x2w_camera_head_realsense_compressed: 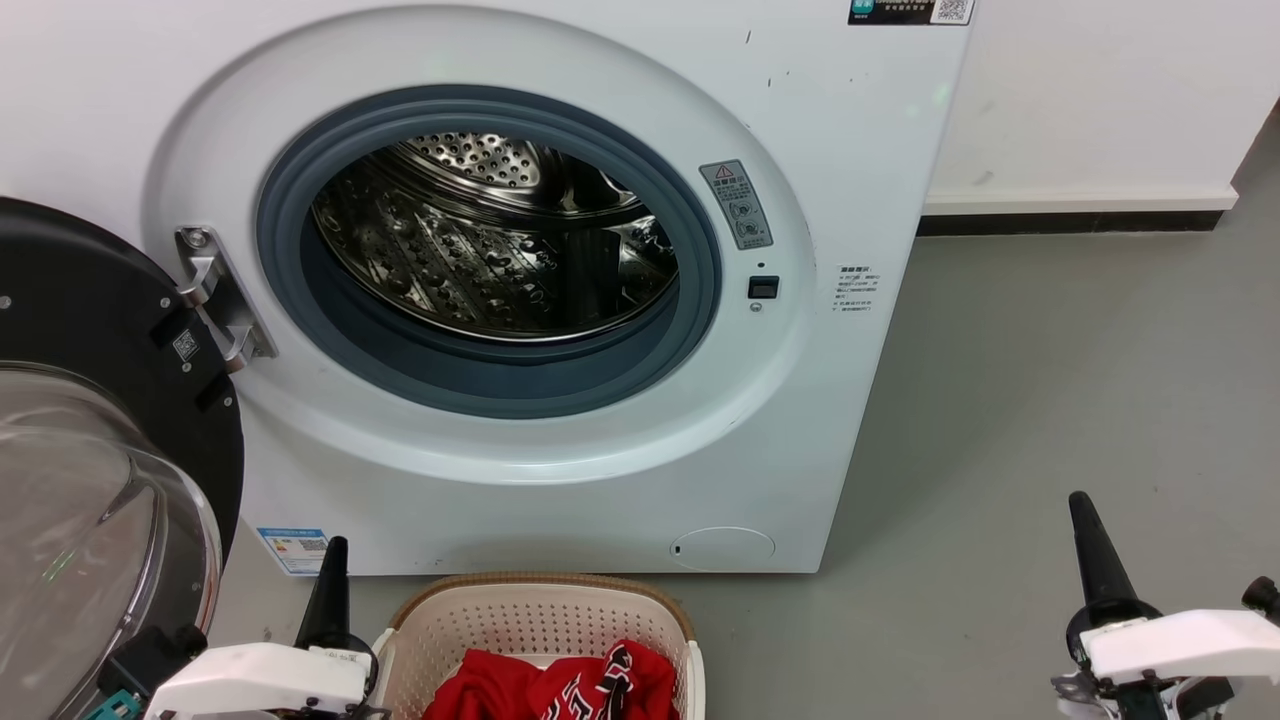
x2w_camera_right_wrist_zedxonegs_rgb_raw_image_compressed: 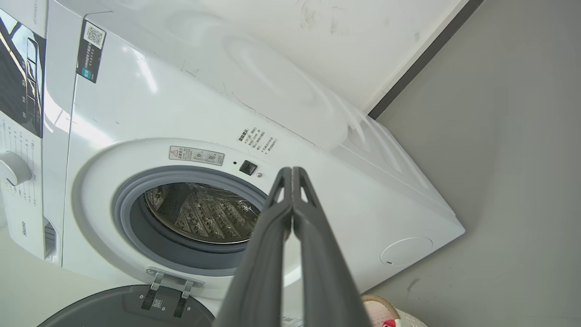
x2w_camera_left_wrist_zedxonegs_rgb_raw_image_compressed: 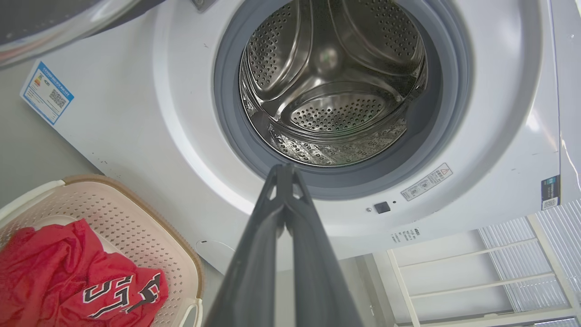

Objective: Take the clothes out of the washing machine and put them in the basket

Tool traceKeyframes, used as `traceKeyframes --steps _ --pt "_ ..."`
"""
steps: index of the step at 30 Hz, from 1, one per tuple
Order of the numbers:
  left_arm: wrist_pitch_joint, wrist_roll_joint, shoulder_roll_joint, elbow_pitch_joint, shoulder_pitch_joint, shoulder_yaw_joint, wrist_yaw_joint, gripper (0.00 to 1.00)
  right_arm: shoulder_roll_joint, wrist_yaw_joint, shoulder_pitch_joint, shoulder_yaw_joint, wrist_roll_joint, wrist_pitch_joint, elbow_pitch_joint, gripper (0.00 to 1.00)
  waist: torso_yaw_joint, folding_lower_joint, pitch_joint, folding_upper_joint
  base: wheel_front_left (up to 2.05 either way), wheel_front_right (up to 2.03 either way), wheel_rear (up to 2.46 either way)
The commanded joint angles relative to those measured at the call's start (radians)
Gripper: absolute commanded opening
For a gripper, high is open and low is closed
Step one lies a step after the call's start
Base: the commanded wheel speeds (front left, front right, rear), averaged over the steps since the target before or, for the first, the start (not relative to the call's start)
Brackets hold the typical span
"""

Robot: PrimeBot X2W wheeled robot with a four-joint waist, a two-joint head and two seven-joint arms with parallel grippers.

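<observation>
Inside the basket (x2w_camera_head_realsense_compressed: 540, 582), clothes (x2w_camera_head_realsense_compressed: 560, 688), lettering up.

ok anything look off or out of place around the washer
Nothing serious. The washing machine door hangs open, its drum looks empty, and the clothes lie bunched in the basket. Only a few small dark scuffs mark its white front.

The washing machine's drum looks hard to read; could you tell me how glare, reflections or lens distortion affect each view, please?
Head view: sharp, evenly lit; the drum throws bright speckled reflections and the open glass door carries pale ones. Left wrist view: wide-angle lens bows the front of the washing machine. Right wrist view: white glare streaks across its front; the whole scene sits tilted.
</observation>
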Motion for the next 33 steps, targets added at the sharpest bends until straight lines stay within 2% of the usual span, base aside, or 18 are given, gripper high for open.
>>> traceKeyframes --steps 1,33 --pt "0.007 -0.022 0.001 -0.006 -0.027 0.002 -0.003 0.0 -0.004 0.0 -0.027 -0.001 0.023 0.003 -0.005 0.0 0.0 -0.0001 0.0 -0.0001 0.0 0.0 0.0" --pt "0.083 -0.337 0.0 0.014 -0.073 0.011 -0.024 0.0 -0.005 0.0 -0.073 -0.008 0.36 0.08 0.032 0.0 0.01 -0.0001 0.017 -0.0001 0.0 0.0 0.0"
